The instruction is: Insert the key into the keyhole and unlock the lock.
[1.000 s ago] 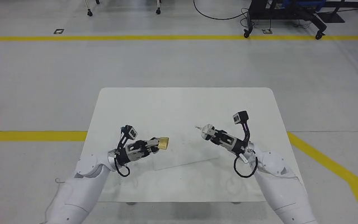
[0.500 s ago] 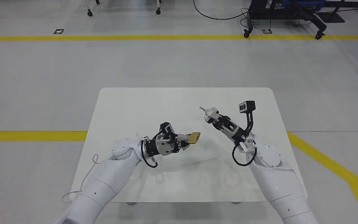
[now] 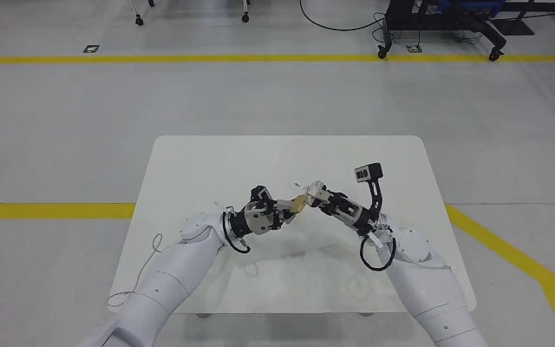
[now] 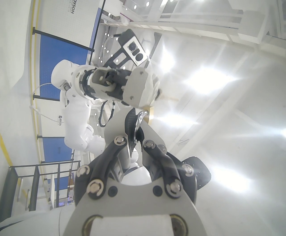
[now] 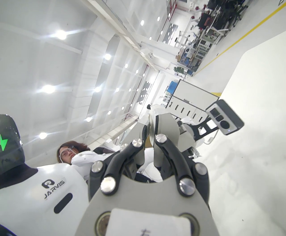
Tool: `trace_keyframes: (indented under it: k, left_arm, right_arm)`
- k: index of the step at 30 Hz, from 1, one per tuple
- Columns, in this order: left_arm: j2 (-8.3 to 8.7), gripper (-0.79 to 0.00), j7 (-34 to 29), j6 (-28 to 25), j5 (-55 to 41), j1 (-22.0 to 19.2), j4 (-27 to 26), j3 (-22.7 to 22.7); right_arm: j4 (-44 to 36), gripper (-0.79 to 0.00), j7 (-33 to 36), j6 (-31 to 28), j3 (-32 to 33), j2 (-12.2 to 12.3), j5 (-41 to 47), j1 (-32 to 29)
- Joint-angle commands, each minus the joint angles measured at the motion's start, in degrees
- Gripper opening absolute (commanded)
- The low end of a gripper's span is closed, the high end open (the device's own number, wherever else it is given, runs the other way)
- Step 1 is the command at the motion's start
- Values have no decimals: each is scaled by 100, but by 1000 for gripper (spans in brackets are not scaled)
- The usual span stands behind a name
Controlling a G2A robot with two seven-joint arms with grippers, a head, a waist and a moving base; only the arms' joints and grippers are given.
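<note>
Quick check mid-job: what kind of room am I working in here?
Probably a factory-style robotics test hall. Yellow floor lines run past the white table, rows of ceiling lights hang high overhead, and benches with equipment fill the background.

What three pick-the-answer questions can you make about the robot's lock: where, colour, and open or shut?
1. Where is the lock? A. in a box B. in the left tool C. on the floor
2. What colour is its body? A. brass yellow B. blue C. black
3. The left tool is: A. wide open B. shut on a cup C. shut on the lock
Answers: B, that tool holds it; A, it looks yellow from above; C, the left wrist view shows it clamped.
</note>
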Motion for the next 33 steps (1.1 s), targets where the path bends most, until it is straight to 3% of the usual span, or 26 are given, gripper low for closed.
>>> trace_keyframes:
  k: [1, 6, 16, 26, 30, 33]
  left_arm:
    - [-32, -785, 0, -28, -60, 12, 48, -15]
    - [-86, -785, -7, -12, -94, 22, 151, -46]
    - [-123, -785, 20, 509, -484, 125, 273, -263]
    - [-123, -785, 20, 509, -484, 125, 273, -263]
    - [-57, -785, 956, -66, 33, 220, 46, -392]
    - [-2, -785, 1545, -161, 234, 273, -124, -563]
  right_arm:
    - [-61, -785, 324, -144, 14, 22, -82, -75]
    - [-174, -785, 246, -318, 147, 43, 59, -244]
    - [-270, -785, -842, -402, 474, 38, 151, -644]
    - [-270, -785, -842, -402, 474, 38, 151, -644]
    - [-238, -785, -1208, -323, 531, 35, -85, -655]
    - [-577, -785, -2001, -104, 667, 52, -1254, -790]
